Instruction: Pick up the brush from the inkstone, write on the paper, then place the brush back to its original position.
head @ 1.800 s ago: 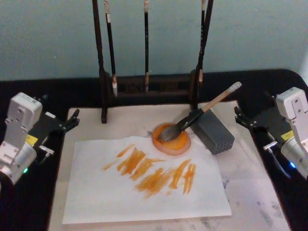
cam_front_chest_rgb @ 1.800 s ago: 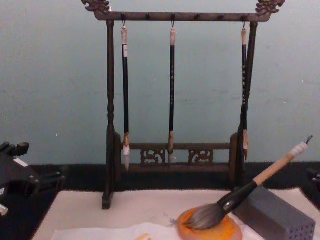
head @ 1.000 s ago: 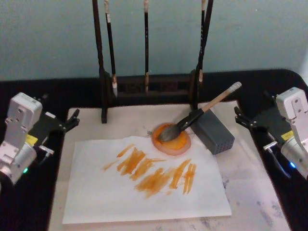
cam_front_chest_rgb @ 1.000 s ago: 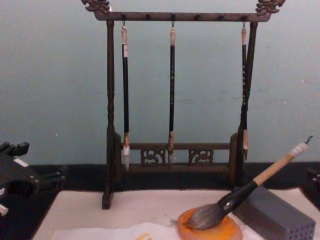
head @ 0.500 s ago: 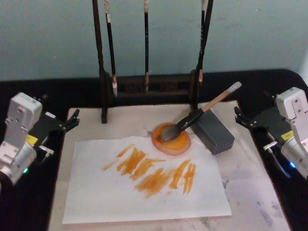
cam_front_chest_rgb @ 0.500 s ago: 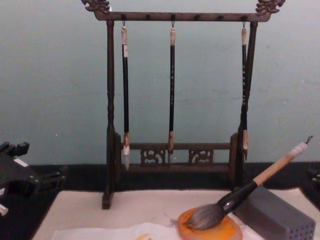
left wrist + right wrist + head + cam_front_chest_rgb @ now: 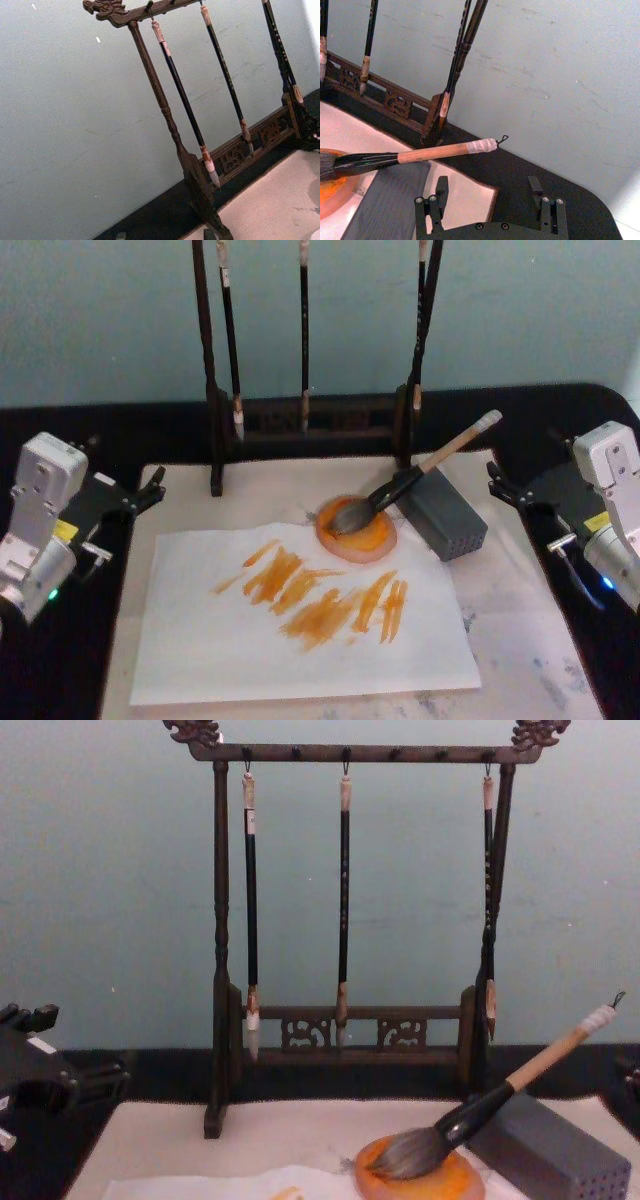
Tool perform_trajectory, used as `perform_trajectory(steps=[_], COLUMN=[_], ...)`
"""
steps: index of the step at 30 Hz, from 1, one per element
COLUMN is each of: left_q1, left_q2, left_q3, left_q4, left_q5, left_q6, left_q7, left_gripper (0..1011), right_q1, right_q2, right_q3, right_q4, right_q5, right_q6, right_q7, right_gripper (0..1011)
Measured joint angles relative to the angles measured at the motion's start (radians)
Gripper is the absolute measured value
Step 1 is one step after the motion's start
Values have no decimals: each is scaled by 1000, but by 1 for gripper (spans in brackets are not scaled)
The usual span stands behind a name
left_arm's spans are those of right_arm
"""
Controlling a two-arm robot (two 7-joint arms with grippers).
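The brush (image 7: 400,485) lies with its bushy grey tuft in the inkstone (image 7: 385,543), a round shallow orange dish. Its black ferrule and tan wooden handle slant up and away to the inkstone's right rear. The whitish wrapped end with its small loop stands highest and is touched by nothing. Just right of the inkstone sits a grey perforated block (image 7: 450,520); the brush's shaft crosses over its far left corner and looks propped there, though I cannot make out the contact. Behind the inkstone stands a dark wooden rack (image 7: 220,920) with three thin brushes (image 7: 343,900) hanging upright, near enough to crowd the space at the back. The paper (image 7: 200,640) spreads left and forward of the inkstone. One corner reaches the dish's rim, and orange strokes (image 7: 310,600) lie near that corner. Bare cream mat (image 7: 520,640) lies open right and forward of the inkstone. My right gripper (image 7: 488,192) hovers over the black table (image 7: 170,430) right of the inkstone, beyond the block and the mat's edge, its jaws apart and holding nothing. My left gripper (image 7: 148,492) waits well left of the inkstone, off the mat's left edge, jaws likewise spread and holding nothing.
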Motion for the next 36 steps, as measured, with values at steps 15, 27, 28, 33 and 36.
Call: perform_trajectory(steps=[15, 27, 28, 33, 36], left_q1=[0, 0, 0, 0, 0], left_q2=[0, 0, 0, 0, 0], left_q3=[0, 0, 0, 0, 0], left_q4=[0, 0, 0, 0, 0], left_q5=[0, 0, 0, 0, 0], left_q6=[0, 0, 0, 0, 0], left_q7=[0, 0, 0, 0, 0], left_gripper=[1001, 1001, 1001, 1001, 1001], right_q1=[-19, -49, -49, -48, -41], right_q2=[-17, -105, -124, -181, -214], right_q3=[34, 151, 167, 221, 245], right_q4=[-19, -38, -35, -19, -2], right_q5=[56, 366, 410, 535, 609], right_q6=[15, 143, 171, 255, 297], right_q7=[45, 214, 229, 255, 257], right_gripper=[1000, 1000, 1000, 1000, 1000])
